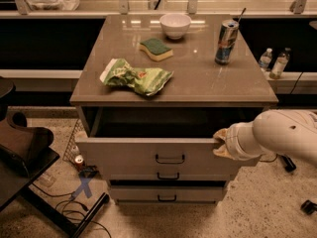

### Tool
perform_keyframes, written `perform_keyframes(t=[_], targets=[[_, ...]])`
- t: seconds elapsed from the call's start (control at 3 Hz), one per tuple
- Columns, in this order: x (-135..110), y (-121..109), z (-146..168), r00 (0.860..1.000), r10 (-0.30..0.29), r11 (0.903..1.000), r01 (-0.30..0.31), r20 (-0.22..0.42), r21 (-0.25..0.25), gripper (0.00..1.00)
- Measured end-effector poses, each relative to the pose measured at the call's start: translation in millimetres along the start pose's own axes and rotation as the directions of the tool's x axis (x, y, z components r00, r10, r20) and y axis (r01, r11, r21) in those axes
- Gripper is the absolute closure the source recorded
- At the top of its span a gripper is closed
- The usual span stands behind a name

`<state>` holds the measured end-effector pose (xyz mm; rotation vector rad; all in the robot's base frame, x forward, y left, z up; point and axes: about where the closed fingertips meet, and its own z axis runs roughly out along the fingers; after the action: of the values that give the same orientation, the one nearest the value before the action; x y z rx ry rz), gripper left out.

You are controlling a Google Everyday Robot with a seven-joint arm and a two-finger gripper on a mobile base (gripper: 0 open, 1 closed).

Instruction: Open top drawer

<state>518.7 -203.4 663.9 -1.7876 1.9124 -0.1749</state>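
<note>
The top drawer (pixel 133 155) is a wide light-grey drawer with a small black bar handle (pixel 170 159) at its centre. It stands pulled out from the cabinet, and a dark gap shows behind its front. My gripper (pixel 221 143) comes in from the right on a white arm (pixel 285 135) and sits at the drawer front's upper right edge, touching its rim. The fingers are visible at the tip of the wrist.
Two shorter drawer fronts (pixel 166 198) sit below. On the cabinet top (pixel 198 78) lie a green chip bag (pixel 136 77), a sponge (pixel 156 48), a white bowl (pixel 175 25) and a can (pixel 226 42). Bottles (pixel 272 62) stand right; a dark chair (pixel 22 148) and cables are left.
</note>
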Motion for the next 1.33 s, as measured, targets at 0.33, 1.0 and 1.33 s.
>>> perform_keyframes(t=[0.33,1.0,1.33], targets=[[0.0,0.0,0.0,1.0,0.0,1.0,0.0,0.0,0.0,1.0],[-0.1,0.0,-0.1,1.0,0.0,1.0,0.0,0.0,0.0,0.52],[-0.1,0.0,-0.1,1.0,0.0,1.0,0.0,0.0,0.0,0.28]])
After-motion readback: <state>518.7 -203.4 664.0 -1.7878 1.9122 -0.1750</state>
